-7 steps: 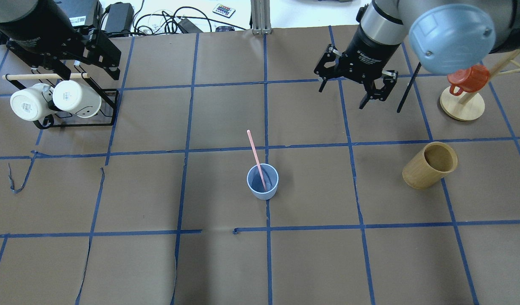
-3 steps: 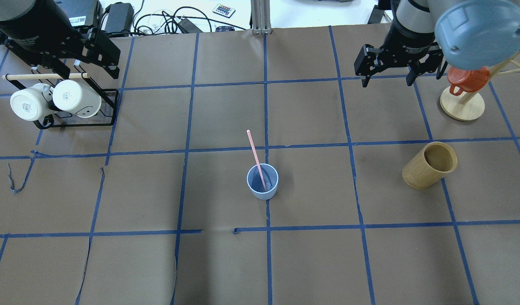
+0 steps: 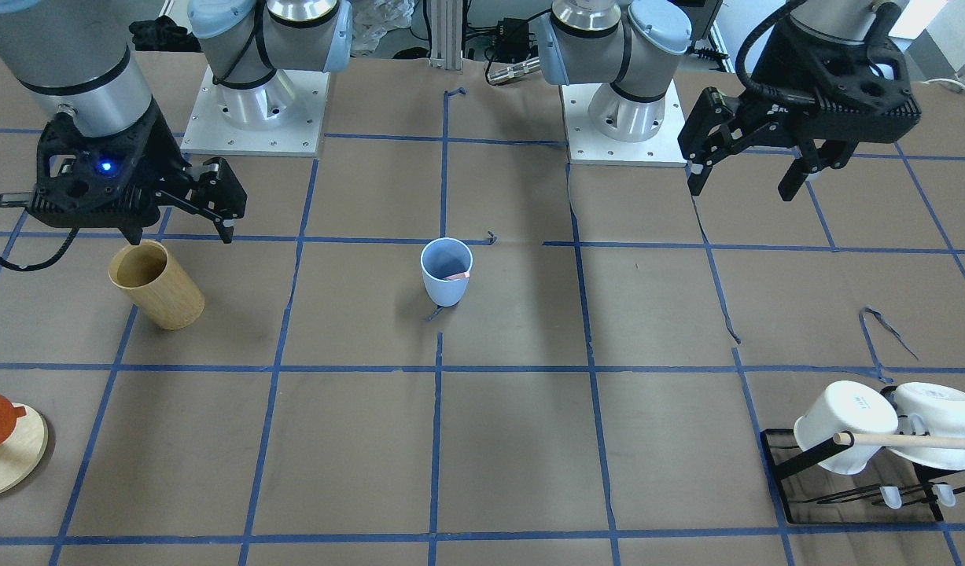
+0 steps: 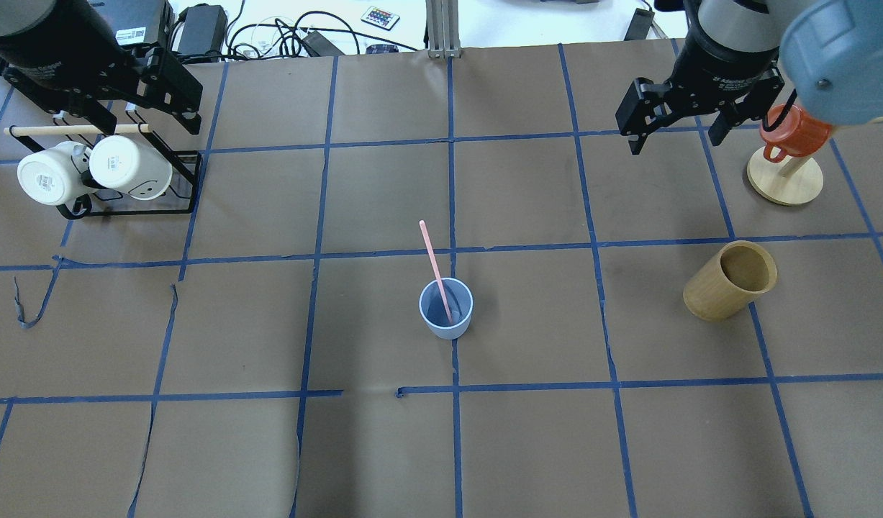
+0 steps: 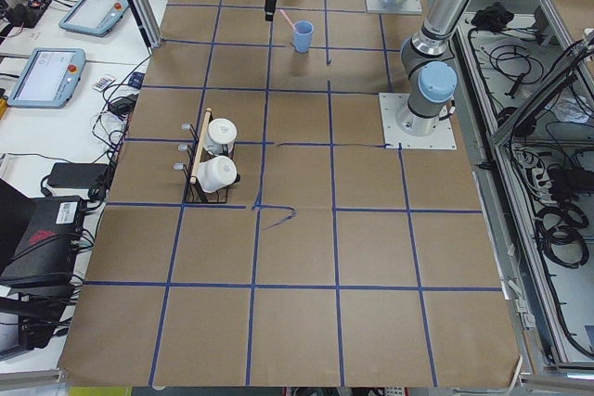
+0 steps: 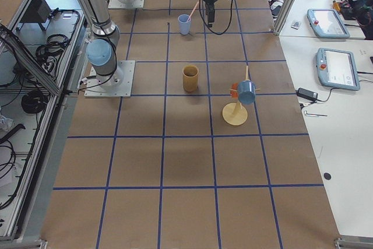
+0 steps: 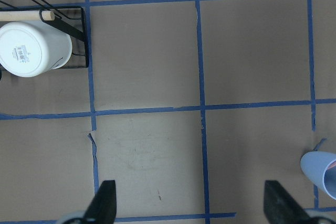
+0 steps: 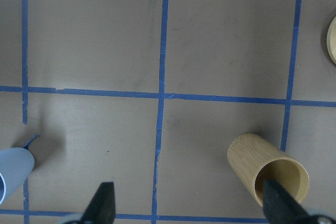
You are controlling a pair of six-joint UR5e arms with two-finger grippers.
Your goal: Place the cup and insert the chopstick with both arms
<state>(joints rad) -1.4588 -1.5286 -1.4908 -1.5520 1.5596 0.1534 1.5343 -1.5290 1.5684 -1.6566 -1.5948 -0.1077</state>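
Observation:
The light-blue cup [image 4: 446, 309] stands upright near the table's middle, also in the front view [image 3: 446, 271]. One pale-pink chopstick [image 4: 434, 265] stands in it and leans on the rim toward the far side. My left gripper [image 4: 150, 129] hangs open and empty above bare table between the mug rack and the cup, at the right in the front view [image 3: 740, 191]. My right gripper [image 4: 675, 144] hangs open and empty at the far right, beside the mug stand, well away from the cup. The cup's edge shows in the left wrist view [image 7: 321, 174] and the right wrist view [image 8: 13, 169].
A tan wooden cup [image 4: 729, 282] stands at the right, below my right gripper. A black wire rack [image 4: 191, 180] with two white mugs [image 4: 128, 167] and a wooden dowel is at the far left. A wooden stand [image 4: 783, 180] holds an orange-red mug [image 4: 794, 133].
My right gripper has moved back and to the right toward the mug stand and turned at the wrist. The left gripper, cup and chopstick have not moved.

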